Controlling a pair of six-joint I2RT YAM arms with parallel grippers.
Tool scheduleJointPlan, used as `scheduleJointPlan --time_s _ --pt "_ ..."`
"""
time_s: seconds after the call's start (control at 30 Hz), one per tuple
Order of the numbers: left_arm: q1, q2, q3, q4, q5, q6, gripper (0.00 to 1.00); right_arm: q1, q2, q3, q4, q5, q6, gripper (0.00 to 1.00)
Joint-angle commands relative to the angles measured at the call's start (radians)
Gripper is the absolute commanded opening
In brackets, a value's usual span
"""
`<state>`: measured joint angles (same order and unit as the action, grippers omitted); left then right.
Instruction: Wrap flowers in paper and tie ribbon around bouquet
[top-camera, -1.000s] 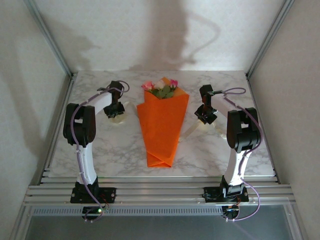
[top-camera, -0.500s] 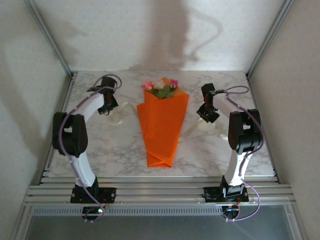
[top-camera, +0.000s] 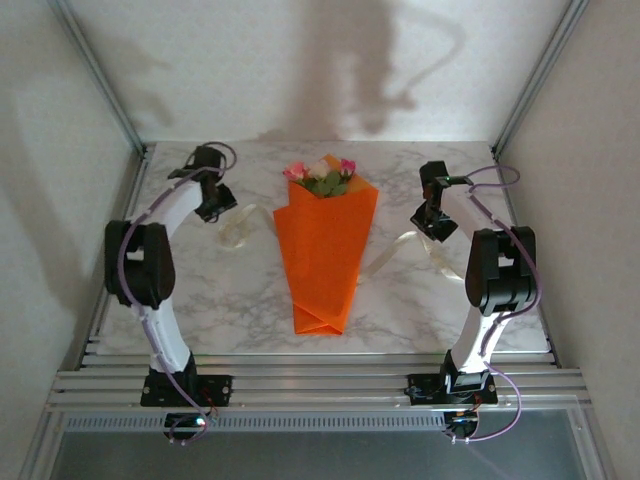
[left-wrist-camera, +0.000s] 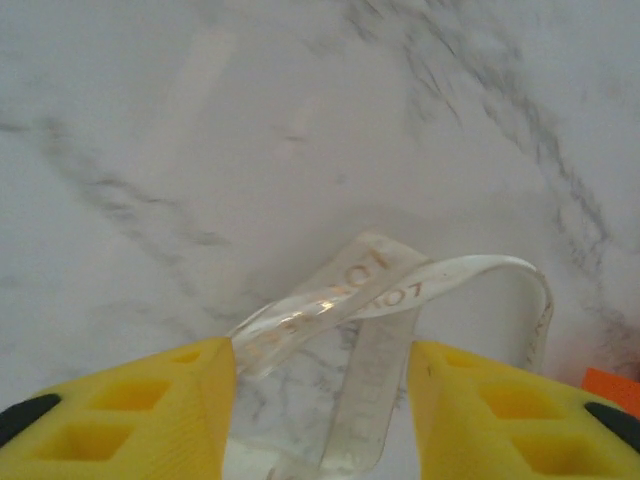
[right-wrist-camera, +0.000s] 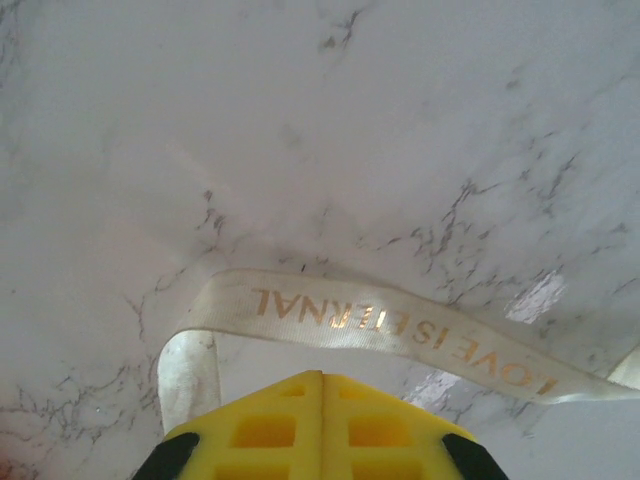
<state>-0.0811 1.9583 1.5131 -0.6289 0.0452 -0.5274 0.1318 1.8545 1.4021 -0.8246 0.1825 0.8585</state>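
The bouquet (top-camera: 325, 255) lies mid-table as an orange paper cone, with the pink and cream flowers (top-camera: 322, 175) at its far, wide end. The pale ribbon (top-camera: 237, 228) runs out from under the cone on both sides. My left gripper (top-camera: 215, 205) hovers over the left stretch, open. In the left wrist view the ribbon (left-wrist-camera: 380, 290) loops loosely between the yellow fingers (left-wrist-camera: 130, 420) of that gripper (left-wrist-camera: 320, 400). My right gripper (top-camera: 432, 222) is shut. In the right wrist view the lettered ribbon (right-wrist-camera: 400, 325) folds back and disappears under the closed tips of that gripper (right-wrist-camera: 322, 385).
A marble table (top-camera: 200, 300) carries everything, with white walls and metal posts on three sides. A corner of the orange paper (left-wrist-camera: 610, 385) shows at the right edge of the left wrist view. Bare marble lies either side of the cone.
My left gripper shut, moved toward the far left and has now opened, leaving the ribbon loose. The right gripper moved away to the far right, drawing its ribbon stretch into an arc.
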Motion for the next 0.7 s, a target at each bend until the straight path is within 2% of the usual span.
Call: scheduleJointPlan --time_s 0.0,0.03,0.07,0.13,0.23,0.3,0.37,0.5,0.57,0.67 --pt "-0.031 0.088 0.094 -0.084 -0.045 0.068 0.56 -0.003 0.002 0.036 -0.027 -0.029 -0.045 0.0" --pt "-0.03 0.112 0.119 -0.084 -0.038 0.056 0.57 0.008 0.001 0.039 -0.033 -0.029 -0.048 0.0" --pt "-0.033 0.129 0.14 -0.083 -0.029 0.041 0.59 0.014 -0.003 0.034 -0.032 -0.035 -0.047 0.05" --pt "-0.043 0.164 0.185 -0.077 -0.011 -0.027 0.59 0.038 -0.002 0.03 -0.033 -0.048 -0.046 0.24" --pt "-0.046 0.174 0.161 -0.025 0.106 -0.232 0.56 0.077 0.018 0.042 -0.04 -0.068 -0.037 0.37" --pt "-0.046 0.16 0.15 -0.024 0.125 -0.42 0.56 0.104 0.031 0.055 -0.039 -0.084 -0.03 0.4" --pt "-0.049 0.12 0.099 0.049 0.202 -0.589 0.57 0.125 0.045 0.077 -0.047 -0.091 -0.028 0.43" --pt "-0.071 0.051 -0.024 0.207 0.27 -0.977 0.58 0.141 0.071 0.105 -0.05 -0.097 -0.029 0.44" --pt "-0.069 0.062 -0.011 0.195 0.256 -1.073 0.59 0.141 0.087 0.117 -0.051 -0.103 -0.035 0.44" --pt "-0.056 0.117 0.068 0.111 0.213 -1.137 0.6 0.142 0.098 0.123 -0.054 -0.105 -0.053 0.45"
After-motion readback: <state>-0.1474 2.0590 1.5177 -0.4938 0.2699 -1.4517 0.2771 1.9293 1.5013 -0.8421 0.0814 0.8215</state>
